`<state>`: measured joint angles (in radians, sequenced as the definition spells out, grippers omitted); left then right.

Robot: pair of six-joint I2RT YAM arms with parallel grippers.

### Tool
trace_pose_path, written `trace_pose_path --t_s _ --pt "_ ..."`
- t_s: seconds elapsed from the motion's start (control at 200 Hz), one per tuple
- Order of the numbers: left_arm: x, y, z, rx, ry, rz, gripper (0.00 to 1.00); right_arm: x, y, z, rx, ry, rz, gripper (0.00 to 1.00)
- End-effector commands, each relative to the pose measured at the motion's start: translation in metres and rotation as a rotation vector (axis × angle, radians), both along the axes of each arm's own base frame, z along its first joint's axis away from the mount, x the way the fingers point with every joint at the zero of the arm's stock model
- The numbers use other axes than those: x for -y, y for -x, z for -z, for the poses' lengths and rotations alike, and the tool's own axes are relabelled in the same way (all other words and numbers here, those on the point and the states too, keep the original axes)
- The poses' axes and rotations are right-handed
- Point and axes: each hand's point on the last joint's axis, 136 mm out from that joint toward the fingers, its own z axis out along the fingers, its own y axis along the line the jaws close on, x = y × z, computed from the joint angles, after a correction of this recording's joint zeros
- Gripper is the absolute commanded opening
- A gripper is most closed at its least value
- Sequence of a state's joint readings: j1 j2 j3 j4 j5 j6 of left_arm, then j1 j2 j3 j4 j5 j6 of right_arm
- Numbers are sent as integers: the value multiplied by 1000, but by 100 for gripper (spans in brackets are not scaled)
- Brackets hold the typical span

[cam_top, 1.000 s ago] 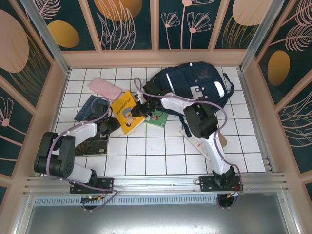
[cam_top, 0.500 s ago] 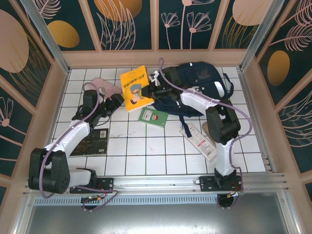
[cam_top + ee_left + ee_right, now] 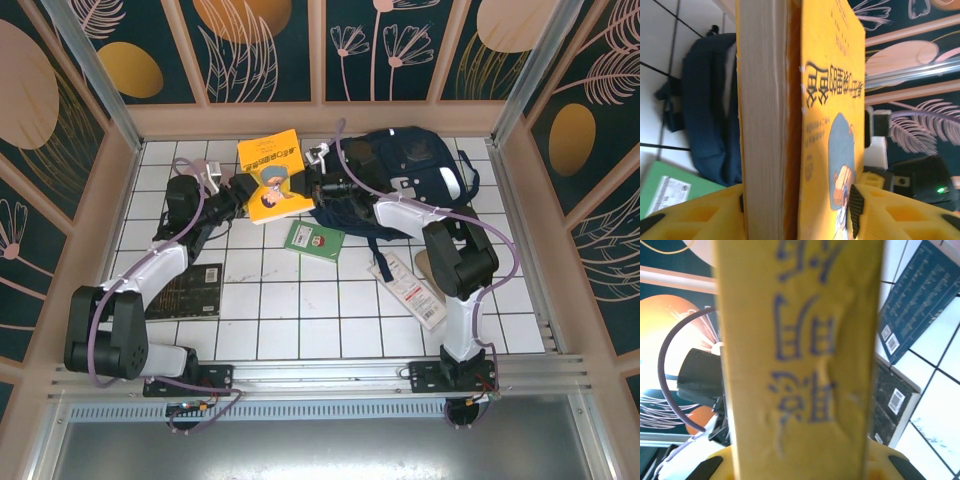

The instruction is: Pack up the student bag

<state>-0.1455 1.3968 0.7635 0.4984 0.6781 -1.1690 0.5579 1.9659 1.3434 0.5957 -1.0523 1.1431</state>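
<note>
Left gripper [image 3: 798, 205] closing on Chinese-lettered yellow book [image 3: 832, 95]

The yellow book [image 3: 272, 177], held just above the surface [image 3: 300, 310] a second ago, is now higher up in the air. My left pincer [image 3: 243, 190] has swung across and is now closing around its edge, opposite my right pincer [image 3: 303, 185].

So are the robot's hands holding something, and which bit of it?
Yes, the right one holds the yellow book. The left gripper is closing around its covers at the page-edge side; the right gripper pinches it at the spine.
</note>
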Motion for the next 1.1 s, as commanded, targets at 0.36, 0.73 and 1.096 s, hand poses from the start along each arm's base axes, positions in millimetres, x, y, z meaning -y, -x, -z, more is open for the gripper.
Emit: trace_pose_path --t_s 0.36,0.73,1.096 --pt "-8 -3 -40 94 12 -19 0 26 -25 -8 236 240 84 43" --pt "-24 -10 -22 55 -144 -80 0 106 -94 80 329 869 443 41" --pt "-24 -12 -14 41 -161 -75 0 131 -132 133 408 1243 507 43"
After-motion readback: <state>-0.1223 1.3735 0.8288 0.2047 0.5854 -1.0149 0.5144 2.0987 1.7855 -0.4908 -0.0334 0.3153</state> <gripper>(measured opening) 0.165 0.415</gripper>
